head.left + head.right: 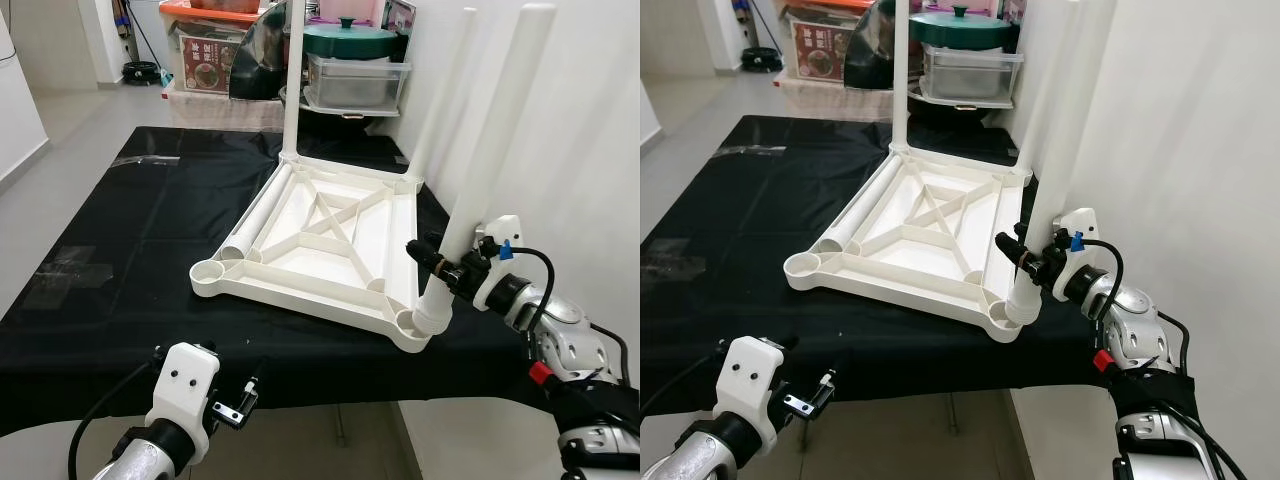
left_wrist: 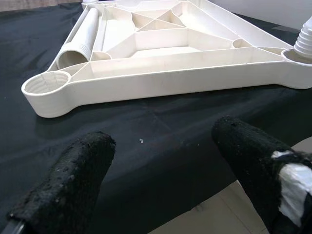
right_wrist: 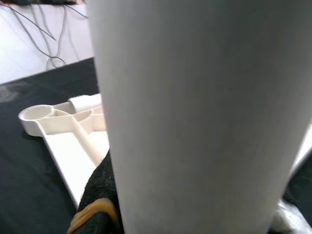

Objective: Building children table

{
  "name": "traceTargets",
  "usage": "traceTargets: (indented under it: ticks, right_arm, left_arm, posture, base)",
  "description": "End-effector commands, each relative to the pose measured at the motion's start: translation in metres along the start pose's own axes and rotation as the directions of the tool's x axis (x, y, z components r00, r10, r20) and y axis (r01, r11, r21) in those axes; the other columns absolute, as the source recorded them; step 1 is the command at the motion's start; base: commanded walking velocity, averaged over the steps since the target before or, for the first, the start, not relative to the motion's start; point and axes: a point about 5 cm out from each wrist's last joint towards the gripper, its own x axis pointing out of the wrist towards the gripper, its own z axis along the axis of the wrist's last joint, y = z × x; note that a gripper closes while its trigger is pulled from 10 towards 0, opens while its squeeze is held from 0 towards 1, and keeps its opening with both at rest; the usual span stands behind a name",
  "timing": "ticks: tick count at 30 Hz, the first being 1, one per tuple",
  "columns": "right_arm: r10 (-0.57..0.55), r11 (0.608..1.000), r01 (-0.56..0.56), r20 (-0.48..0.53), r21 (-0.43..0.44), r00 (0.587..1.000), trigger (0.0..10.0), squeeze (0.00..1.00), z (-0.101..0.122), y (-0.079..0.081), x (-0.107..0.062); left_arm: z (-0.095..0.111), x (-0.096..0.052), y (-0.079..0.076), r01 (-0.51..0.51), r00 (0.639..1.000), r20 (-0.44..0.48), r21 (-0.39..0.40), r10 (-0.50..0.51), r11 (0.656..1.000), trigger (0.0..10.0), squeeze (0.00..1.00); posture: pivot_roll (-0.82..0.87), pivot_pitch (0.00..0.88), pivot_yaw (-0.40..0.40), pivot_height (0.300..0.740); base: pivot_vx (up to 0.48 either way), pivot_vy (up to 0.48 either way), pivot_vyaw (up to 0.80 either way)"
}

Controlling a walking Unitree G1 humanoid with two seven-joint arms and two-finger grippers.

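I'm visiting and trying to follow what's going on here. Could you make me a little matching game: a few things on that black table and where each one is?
Things:
1. loose leg
2. leg in the right end effector
3. near-left socket
4. left end effector

Places or states:
A. open, hovering at the table's near edge
B. empty, no leg in it
C. lying flat inside the upturned tabletop
D. standing tilted at the near-right corner socket

Pairs: 1-C, 2-D, 3-B, 4-A
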Motion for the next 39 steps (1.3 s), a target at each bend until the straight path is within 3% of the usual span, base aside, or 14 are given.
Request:
traceTargets:
  ticks: [1, 6, 14, 25, 31, 39]
  right_arm:
    - [0.064, 0.998, -0.065, 0.016, 0.025, 0.998, 10.0, 0.00, -0.001, 0.012, 0.003]
    - [0.177, 0.984, -0.178, 0.040, 0.029, 0.983, 10.0, 0.00, -0.006, 0.027, 0.009]
    - [0.217, 0.975, -0.218, 0.039, 0.029, 0.975, 10.0, 0.00, -0.012, 0.032, 0.012]
    - [0.143, 0.989, -0.143, 0.014, 0.027, 0.990, 10.0, 0.00, -0.009, 0.008, 0.004]
    - [0.062, 0.995, -0.064, 0.020, 0.078, 0.998, 10.0, 0.00, -0.012, -0.008, -0.007]
    - [0.070, 0.993, -0.071, 0.019, 0.098, 0.997, 10.0, 0.00, -0.021, -0.003, -0.008]
  left_arm:
    - [-0.002, 0.000, 0.003, -0.010, 1.000, -0.004, 0.008, 0.010, 1.000, 10.0, 0.00]
    - [-0.002, 0.002, 0.001, -0.007, 1.000, -0.002, 0.006, 0.007, 1.000, 10.0, 0.00]
    - [-0.001, 0.003, 0.001, -0.007, 1.000, 0.001, 0.005, 0.007, 1.000, 10.0, 0.00]
    - [-0.002, 0.001, 0.003, -0.020, 1.000, 0.000, 0.007, 0.020, 1.000, 10.0, 0.00]
    - [-0.002, 0.001, 0.004, -0.018, 1.000, 0.000, 0.007, 0.018, 1.000, 10.0, 0.00]
    - [-0.002, 0.002, 0.004, -0.016, 1.000, 0.000, 0.010, 0.016, 1.000, 10.0, 0.00]
  posture:
    - [0.08, 0.000, -0.109, 0.740]
    - [0.08, 0.000, -0.107, 0.740]
    - [0.08, 0.000, -0.111, 0.740]
    - [0.09, 0.000, -0.112, 0.740]
    - [0.09, 0.000, -0.108, 0.740]
    - [0.09, 0.000, -0.105, 0.740]
  base:
    - [0.000, 0.000, 0.00]
    - [0.000, 0.000, 0.00]
    - [0.000, 0.000, 0.00]
    - [0.000, 0.000, 0.00]
    - [0.000, 0.000, 0.00]
    - [0.000, 0.000, 0.00]
